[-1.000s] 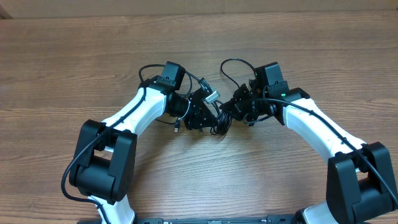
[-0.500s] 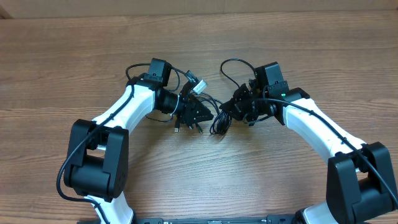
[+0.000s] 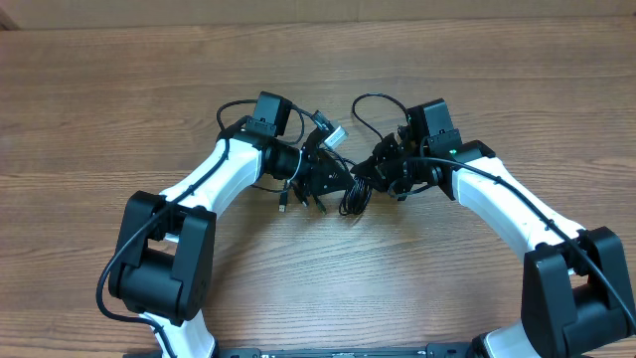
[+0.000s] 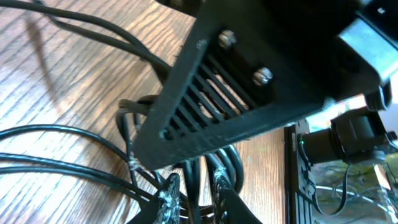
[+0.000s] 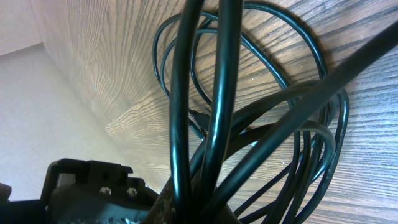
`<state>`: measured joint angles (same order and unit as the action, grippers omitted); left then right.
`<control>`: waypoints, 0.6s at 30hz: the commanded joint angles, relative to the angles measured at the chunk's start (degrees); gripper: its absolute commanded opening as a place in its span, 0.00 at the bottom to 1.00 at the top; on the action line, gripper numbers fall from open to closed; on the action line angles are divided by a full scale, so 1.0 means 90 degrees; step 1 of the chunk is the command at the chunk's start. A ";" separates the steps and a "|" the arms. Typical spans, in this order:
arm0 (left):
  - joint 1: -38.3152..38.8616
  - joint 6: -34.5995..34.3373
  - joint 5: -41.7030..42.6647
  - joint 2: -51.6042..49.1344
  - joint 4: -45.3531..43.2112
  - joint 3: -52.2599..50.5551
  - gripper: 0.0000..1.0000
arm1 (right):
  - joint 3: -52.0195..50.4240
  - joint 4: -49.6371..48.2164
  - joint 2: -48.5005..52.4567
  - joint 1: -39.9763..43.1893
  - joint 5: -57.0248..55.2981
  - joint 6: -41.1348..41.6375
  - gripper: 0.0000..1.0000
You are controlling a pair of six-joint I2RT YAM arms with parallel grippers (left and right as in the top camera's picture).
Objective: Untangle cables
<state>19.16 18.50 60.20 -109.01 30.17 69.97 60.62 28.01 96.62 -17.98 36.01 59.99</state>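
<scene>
Left gripper (image 4: 191, 198): fingers narrowed to a slit, pinching one strand of the cables (image 3: 352, 197). Right gripper (image 5: 186, 210): clenched on several looped strands that rise from between its fingers. Bundle: black, tangled, mid-table above the wooden table (image 3: 447, 80), between the two grippers; loose loops hanging from the grippers above the wood.

Above table (image 3: 119, 80): cables (image 3: 351, 197) at centre. At their 9 o'clock, left gripper (image 3: 333, 179); at 2 o'clock, right gripper (image 3: 382, 171). Both touching them.
</scene>
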 commanded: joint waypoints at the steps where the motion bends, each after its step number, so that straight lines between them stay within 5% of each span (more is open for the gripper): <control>1: 0.0066 -0.0376 -0.0316 -0.0044 -0.0027 -0.0015 0.18 | -0.0027 -0.0053 -0.0032 0.0010 0.0151 -0.0019 0.06; 18: -0.0032 -0.0391 0.0102 -0.0044 0.0165 -0.0056 0.25 | -0.0027 -0.0056 -0.0032 0.0010 0.0148 -0.0022 0.06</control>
<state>19.35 15.14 58.54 -109.01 31.40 69.89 60.62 28.03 96.62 -17.98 36.67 59.96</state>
